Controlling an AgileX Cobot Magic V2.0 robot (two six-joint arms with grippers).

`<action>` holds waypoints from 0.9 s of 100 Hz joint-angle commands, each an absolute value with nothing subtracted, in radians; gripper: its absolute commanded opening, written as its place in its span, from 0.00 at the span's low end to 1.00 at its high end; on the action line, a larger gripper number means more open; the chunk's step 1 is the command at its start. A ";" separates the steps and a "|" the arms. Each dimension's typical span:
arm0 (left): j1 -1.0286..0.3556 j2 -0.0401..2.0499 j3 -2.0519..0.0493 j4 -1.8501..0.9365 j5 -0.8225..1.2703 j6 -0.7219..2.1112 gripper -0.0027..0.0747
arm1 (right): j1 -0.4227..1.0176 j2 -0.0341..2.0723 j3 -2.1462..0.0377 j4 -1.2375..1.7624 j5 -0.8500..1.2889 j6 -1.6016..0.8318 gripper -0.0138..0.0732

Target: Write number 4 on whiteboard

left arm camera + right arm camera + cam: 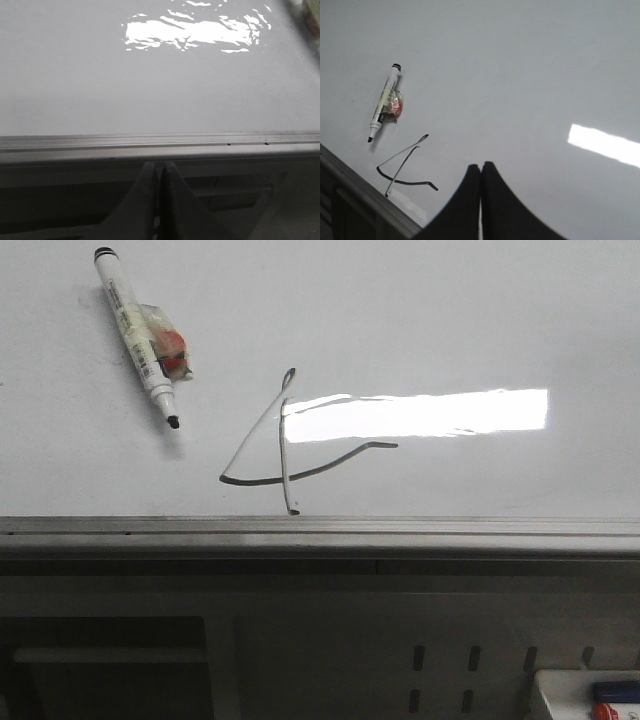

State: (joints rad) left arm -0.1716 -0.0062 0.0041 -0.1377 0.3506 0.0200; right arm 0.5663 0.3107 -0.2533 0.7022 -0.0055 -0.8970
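One large glossy whiteboard (450,320) fills the upper part of the front view, its grey edge rail (320,530) crossing the frame below centre. At centre of that view stands the number 4 (285,445): a slanted stroke, a vertical stroke reaching nearly to the rail, and a curved crossbar running right under the light glare (415,413). All three strokes appear drawn, so the figure reads as finished; nothing further seems left but withdrawal. An uncapped marker (135,332) lies on the board at upper left of the front view, tip toward the digit, with a small clear wrapper (167,348) beside its barrel, well apart from both arms. The left pincer (161,200), at lower centre of its wrist view, has its fingers pressed together and holds nothing, sitting on the near side of the rail. The right pincer (481,205), at lower centre of its wrist view, is likewise fully closed and empty, above bare board near the digit.
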 commanded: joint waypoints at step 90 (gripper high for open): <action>-0.167 -0.030 0.038 -0.158 0.318 0.012 0.01 | 0.418 0.234 -0.041 0.439 -0.086 -0.795 0.08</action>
